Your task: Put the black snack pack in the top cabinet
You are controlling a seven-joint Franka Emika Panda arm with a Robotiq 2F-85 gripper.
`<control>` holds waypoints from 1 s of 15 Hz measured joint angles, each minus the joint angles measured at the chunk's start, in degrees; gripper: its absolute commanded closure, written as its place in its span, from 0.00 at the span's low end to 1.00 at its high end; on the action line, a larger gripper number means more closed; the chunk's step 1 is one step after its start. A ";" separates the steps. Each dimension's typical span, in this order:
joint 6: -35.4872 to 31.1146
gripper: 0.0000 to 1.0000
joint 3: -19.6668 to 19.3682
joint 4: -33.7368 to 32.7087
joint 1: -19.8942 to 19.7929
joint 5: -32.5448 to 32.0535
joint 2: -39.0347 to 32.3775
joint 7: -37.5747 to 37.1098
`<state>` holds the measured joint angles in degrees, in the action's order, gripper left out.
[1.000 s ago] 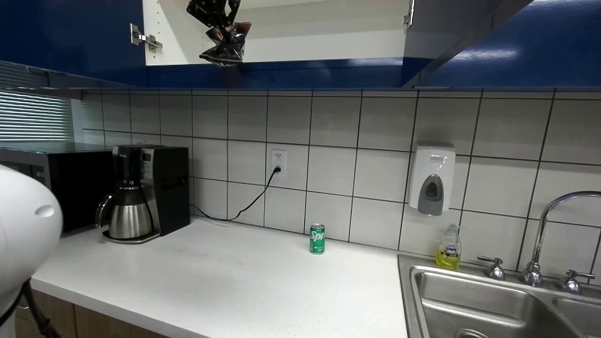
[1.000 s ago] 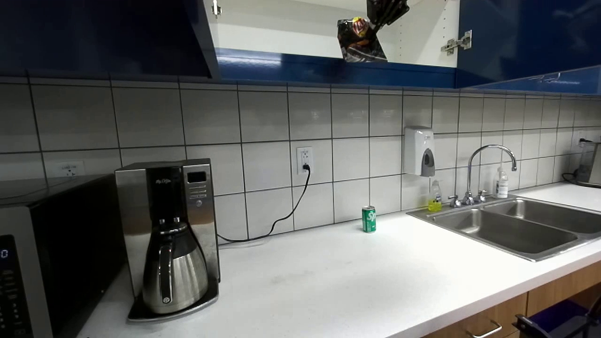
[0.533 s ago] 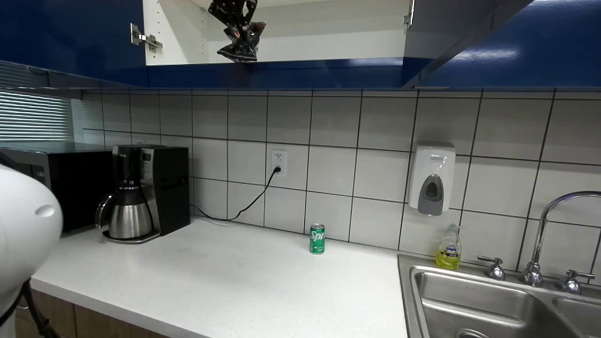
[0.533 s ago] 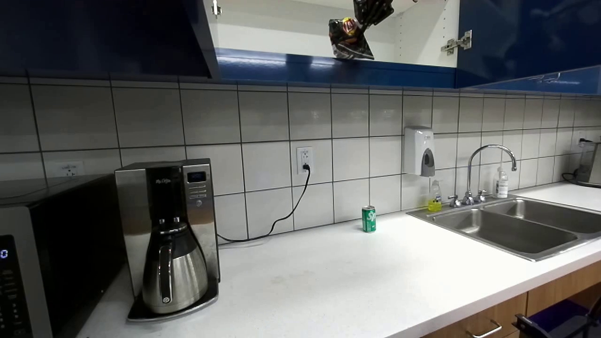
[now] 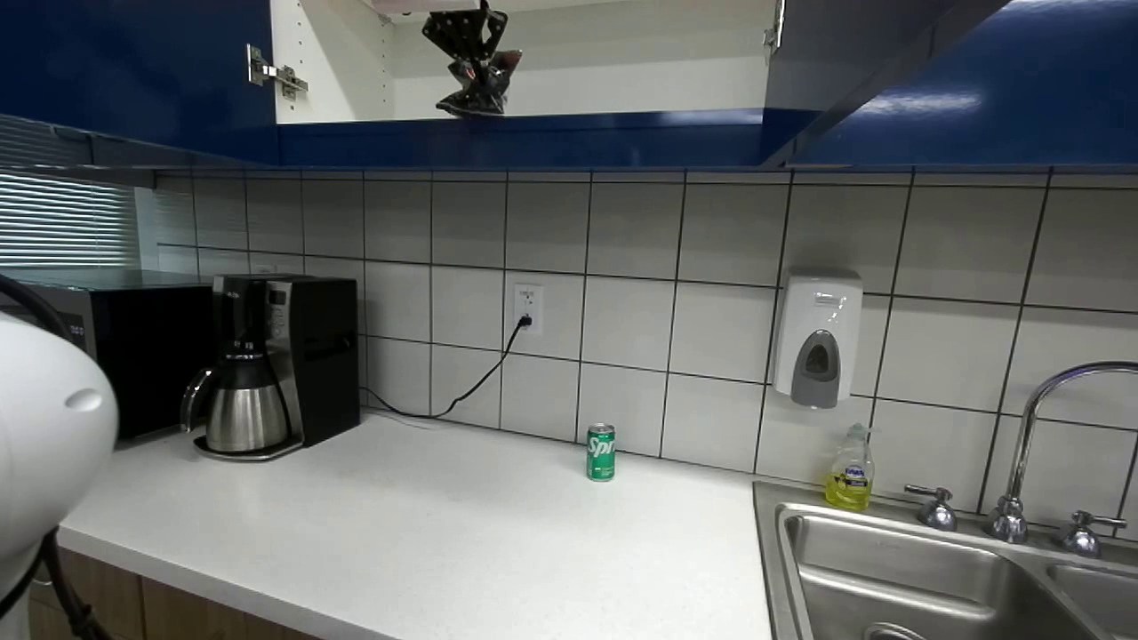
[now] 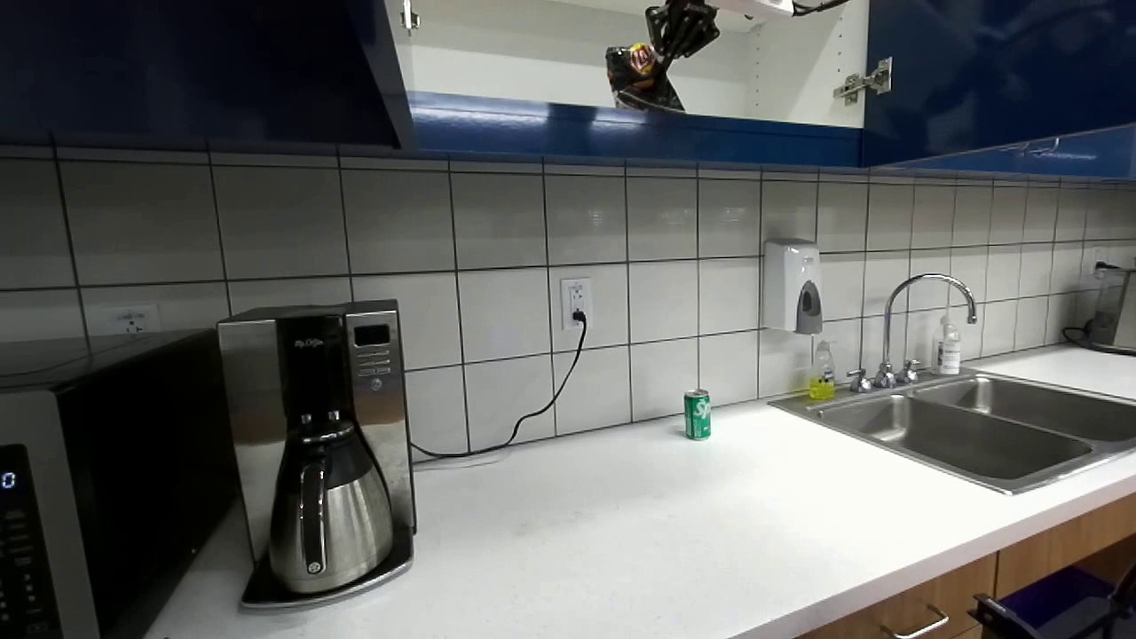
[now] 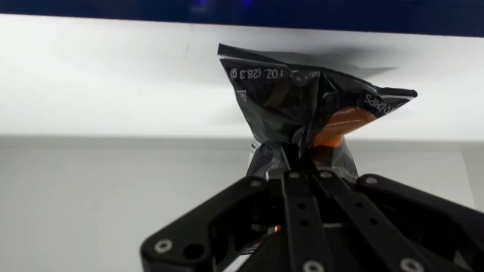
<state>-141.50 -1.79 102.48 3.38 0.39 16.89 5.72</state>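
Note:
The black snack pack, a crinkled foil bag with a red-yellow logo, shows in both exterior views [image 5: 478, 100] [image 6: 641, 89] and in the wrist view [image 7: 276, 98]. My gripper [image 7: 300, 155] is shut on its middle, pinching it into a bow shape. The gripper also shows in both exterior views [image 5: 481, 69] [image 6: 663, 60]. The pack hangs inside the opening of the top cabinet [image 5: 640, 76], just behind its blue front rim. In the wrist view the pack's lower edge is near the white shelf and casts a shadow; I cannot tell if it touches.
Open blue doors [image 5: 133, 71] [image 6: 1003, 71] flank the cabinet opening. Below are a green can [image 5: 601, 452], a coffee maker [image 6: 315, 444], a microwave [image 6: 98, 461], a soap dispenser [image 5: 818, 338] and a sink [image 6: 958, 435].
The gripper and pack have moved deeper into the cabinet, rightward in one exterior view and leftward in the other. The pack stays gripped, and more of the arm's white end shows.

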 measured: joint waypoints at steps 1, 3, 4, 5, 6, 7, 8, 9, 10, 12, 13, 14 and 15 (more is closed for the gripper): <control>0.00 1.00 0.00 -1.22 -0.09 -0.01 -1.29 -0.54; 0.01 1.00 0.00 -3.52 -0.25 -0.02 -3.74 -1.42; 0.03 1.00 0.00 -4.61 -0.31 -0.02 -4.94 -1.81; 0.06 0.74 0.00 -5.63 -0.36 -0.02 -6.05 -2.20; 0.11 0.73 0.00 -6.65 -0.39 -0.02 -7.10 -2.57; 0.13 0.68 0.00 -7.54 -0.41 -0.02 -8.00 -2.96; 0.14 0.60 0.00 -8.36 -0.43 -0.04 -8.78 -3.33; 0.15 0.53 0.00 -8.99 -0.44 -0.08 -9.33 -3.62; 0.15 0.44 0.00 -9.50 -0.44 -0.09 -9.74 -3.88; 0.15 0.28 0.01 -9.96 -0.44 -0.07 -9.94 -4.22; 0.15 0.22 0.02 -10.12 -0.44 -0.06 -9.94 -4.34; 0.15 0.13 0.02 -10.28 -0.44 -0.06 -9.92 -4.41; 0.15 0.07 0.02 -10.38 -0.44 -0.05 -9.90 -4.48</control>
<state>-141.35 -1.77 92.10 2.94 0.33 6.99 1.24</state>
